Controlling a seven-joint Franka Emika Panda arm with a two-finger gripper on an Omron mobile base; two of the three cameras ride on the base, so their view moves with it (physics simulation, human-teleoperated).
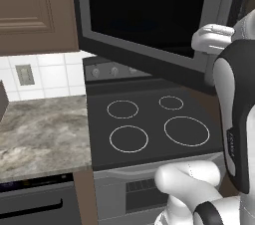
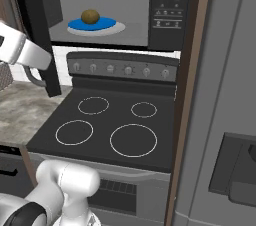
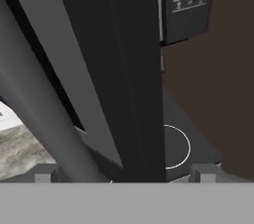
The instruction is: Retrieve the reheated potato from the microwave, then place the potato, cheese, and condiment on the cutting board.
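Observation:
The microwave [image 2: 170, 5] stands open above the stove. Inside it, the brownish potato [image 2: 90, 16] rests on a blue plate [image 2: 107, 24] on a white turntable. The door [image 1: 144, 5] with its dark window is swung far out to the left, and its edge [image 2: 37, 30] shows black in the right base view. My gripper [image 3: 124, 176] is open, and the door's edge [image 3: 114, 69] stands between its widely spread fingertips. The white forearm [image 2: 20, 47] is in front of the door. The cheese, condiment and cutting board are out of view.
A black stovetop [image 1: 149, 124] with ring burners lies below the microwave. A marbled counter [image 1: 40, 129] runs to its left. A tall grey appliance front [image 2: 225, 95] and a brown panel [image 2: 192, 70] close off the right side. The microwave's button panel [image 3: 188, 0] is beyond the door.

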